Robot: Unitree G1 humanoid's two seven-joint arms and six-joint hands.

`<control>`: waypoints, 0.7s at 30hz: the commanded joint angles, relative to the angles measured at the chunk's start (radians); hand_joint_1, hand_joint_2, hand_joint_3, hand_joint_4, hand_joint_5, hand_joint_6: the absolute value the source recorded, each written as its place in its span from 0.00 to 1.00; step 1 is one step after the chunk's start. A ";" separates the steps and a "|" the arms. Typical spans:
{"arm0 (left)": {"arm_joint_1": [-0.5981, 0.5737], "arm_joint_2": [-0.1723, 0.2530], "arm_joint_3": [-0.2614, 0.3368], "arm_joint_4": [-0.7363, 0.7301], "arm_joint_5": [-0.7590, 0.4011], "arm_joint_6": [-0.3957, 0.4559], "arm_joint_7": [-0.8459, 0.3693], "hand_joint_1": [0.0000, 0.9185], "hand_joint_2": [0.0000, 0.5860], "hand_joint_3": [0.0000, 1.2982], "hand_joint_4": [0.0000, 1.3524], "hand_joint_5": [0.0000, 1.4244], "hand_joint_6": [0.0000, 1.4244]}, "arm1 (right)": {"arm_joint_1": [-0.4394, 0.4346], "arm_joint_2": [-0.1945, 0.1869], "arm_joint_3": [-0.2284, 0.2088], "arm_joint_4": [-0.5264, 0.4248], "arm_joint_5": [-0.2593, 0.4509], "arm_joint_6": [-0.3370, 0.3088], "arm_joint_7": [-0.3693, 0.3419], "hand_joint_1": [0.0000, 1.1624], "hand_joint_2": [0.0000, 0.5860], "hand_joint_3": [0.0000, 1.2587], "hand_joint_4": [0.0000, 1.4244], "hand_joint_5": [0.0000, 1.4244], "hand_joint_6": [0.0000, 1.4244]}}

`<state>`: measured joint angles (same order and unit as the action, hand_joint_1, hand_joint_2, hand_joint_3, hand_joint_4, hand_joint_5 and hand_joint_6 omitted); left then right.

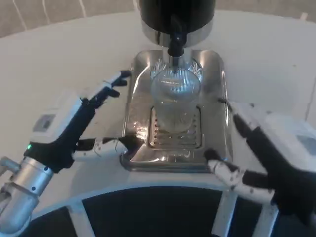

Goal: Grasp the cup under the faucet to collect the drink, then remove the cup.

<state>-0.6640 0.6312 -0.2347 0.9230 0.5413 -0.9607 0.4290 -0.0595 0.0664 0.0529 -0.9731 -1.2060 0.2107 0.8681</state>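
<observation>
Cup (174,101) stands under the faucet (176,42) — left robot hand (81,126) and right robot hand (256,155) flank it, fingers spread, holding nothing.

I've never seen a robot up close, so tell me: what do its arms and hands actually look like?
The left forearm is a silver metal cylinder with ribbed rings and a small green light near the wrist. The left hand has a boxy white back with a grey square marking, a black palm, and slim white-and-black fingers. The right hand matches: white back, black underside, white fingers with black tips and specks.
</observation>
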 commanded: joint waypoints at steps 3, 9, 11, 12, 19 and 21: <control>0.181 0.090 0.045 -0.173 -0.001 0.004 -0.086 0.11 0.13 0.14 0.16 0.22 0.22 | -0.142 0.016 -0.047 0.042 0.138 0.135 -0.055 0.26 0.76 0.00 0.00 0.00 0.00; 0.305 0.149 0.105 -0.300 0.006 0.021 -0.130 0.11 0.13 0.13 0.14 0.19 0.21 | -0.259 0.022 -0.064 0.130 0.263 0.258 -0.131 0.23 0.78 0.00 0.00 0.00 0.00; 0.334 0.161 0.122 -0.334 0.012 0.026 -0.137 0.11 0.13 0.12 0.12 0.16 0.19 | -0.291 0.018 -0.057 0.160 0.295 0.284 -0.159 0.22 0.79 0.00 0.00 0.00 0.00; 0.347 0.168 0.130 -0.350 0.014 0.028 -0.140 0.11 0.13 0.11 0.12 0.16 0.19 | -0.302 0.013 -0.052 0.170 0.308 0.294 -0.171 0.22 0.79 0.00 0.00 0.00 0.00; 0.417 0.181 0.182 -0.416 0.003 0.048 -0.177 0.11 0.13 0.11 0.10 0.15 0.18 | -0.406 -0.015 -0.029 0.252 0.414 0.337 -0.259 0.22 0.80 0.00 0.00 0.00 0.00; 0.430 0.181 0.193 -0.428 0.004 0.050 -0.186 0.11 0.13 0.11 0.10 0.15 0.18 | -0.429 -0.024 -0.022 0.265 0.441 0.348 -0.279 0.22 0.80 0.00 0.00 0.00 0.00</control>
<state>-0.2657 0.7896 -0.0579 0.5145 0.5528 -0.9193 0.2631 -0.4574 0.0539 0.0186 -0.7245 -0.7982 0.5414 0.6186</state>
